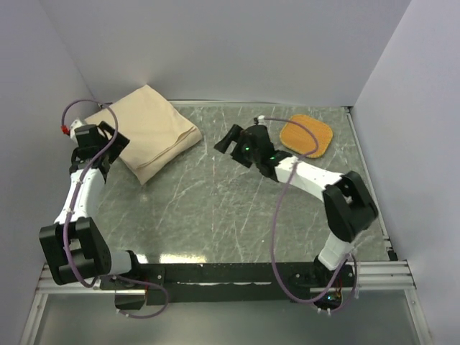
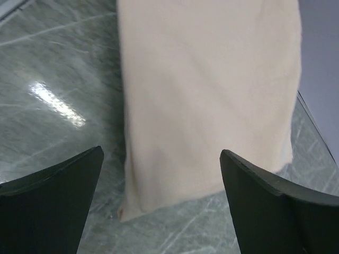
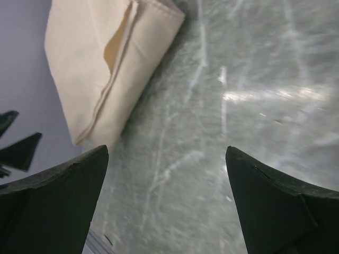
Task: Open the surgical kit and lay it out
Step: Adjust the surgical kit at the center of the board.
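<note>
The surgical kit (image 1: 151, 128) is a folded beige cloth bundle at the table's back left, wrapped shut, with its contents hidden. My left gripper (image 1: 113, 137) sits at the bundle's left edge, open. In the left wrist view the cloth (image 2: 206, 95) fills the space ahead of the open left gripper (image 2: 161, 151), whose fingers are not touching it. My right gripper (image 1: 228, 139) hovers mid-table to the right of the bundle, open and empty. In the right wrist view the bundle (image 3: 100, 63) lies up and left of the right gripper (image 3: 167, 149), showing its layered folds.
An orange woven pad (image 1: 307, 135) lies at the back right, behind the right arm. Grey walls close off the back and both sides. The marbled green tabletop (image 1: 215, 201) stretches between the arms. The left gripper's fingertips (image 3: 21, 151) show at the right wrist view's left edge.
</note>
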`<state>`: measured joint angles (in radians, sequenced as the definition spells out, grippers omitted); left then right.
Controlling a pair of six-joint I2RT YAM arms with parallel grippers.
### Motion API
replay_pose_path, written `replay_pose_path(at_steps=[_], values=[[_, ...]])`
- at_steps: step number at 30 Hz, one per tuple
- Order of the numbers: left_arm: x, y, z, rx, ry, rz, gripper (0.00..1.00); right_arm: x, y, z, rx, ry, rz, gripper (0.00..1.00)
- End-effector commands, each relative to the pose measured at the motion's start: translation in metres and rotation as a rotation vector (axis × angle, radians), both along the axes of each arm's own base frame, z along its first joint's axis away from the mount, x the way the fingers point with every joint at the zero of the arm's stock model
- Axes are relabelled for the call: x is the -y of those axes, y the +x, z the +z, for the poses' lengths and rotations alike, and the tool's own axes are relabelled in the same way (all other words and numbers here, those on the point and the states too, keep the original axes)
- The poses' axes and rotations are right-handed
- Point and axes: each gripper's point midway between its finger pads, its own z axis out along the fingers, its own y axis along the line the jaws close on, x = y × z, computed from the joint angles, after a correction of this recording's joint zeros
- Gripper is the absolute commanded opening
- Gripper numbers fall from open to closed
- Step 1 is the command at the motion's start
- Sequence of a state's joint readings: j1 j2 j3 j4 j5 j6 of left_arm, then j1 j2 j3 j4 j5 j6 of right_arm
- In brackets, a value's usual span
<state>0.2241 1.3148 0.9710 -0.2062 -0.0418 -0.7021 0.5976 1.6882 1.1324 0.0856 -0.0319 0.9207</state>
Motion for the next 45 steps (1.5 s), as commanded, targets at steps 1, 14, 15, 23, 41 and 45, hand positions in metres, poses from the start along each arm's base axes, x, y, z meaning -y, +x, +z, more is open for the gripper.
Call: replay_pose_path(at_steps=[1,14,15,23,41,45], values=[[-0.019,0.013,0.003,0.038,-0.049,0.041,0.99,-0.060,0.027,0.028,0.027,0.211,0.004,1.00],[-0.010,0.014,-0.064,-0.089,-0.143,0.010,0.90,-0.170,0.076,-0.021,-0.039,0.323,0.020,1.00],[-0.011,0.013,-0.067,-0.098,-0.146,0.012,0.89,-0.176,0.077,-0.022,-0.042,0.330,0.024,1.00],[0.006,0.006,-0.094,-0.141,-0.205,-0.048,0.71,-0.206,0.085,-0.045,-0.073,0.361,-0.001,1.00],[0.048,-0.005,-0.099,-0.161,-0.298,-0.182,0.11,-0.195,0.090,-0.065,-0.097,0.378,-0.081,0.28],[0.066,-0.009,-0.096,-0.166,-0.331,-0.215,0.02,-0.180,0.087,-0.065,-0.099,0.385,-0.096,0.15]])
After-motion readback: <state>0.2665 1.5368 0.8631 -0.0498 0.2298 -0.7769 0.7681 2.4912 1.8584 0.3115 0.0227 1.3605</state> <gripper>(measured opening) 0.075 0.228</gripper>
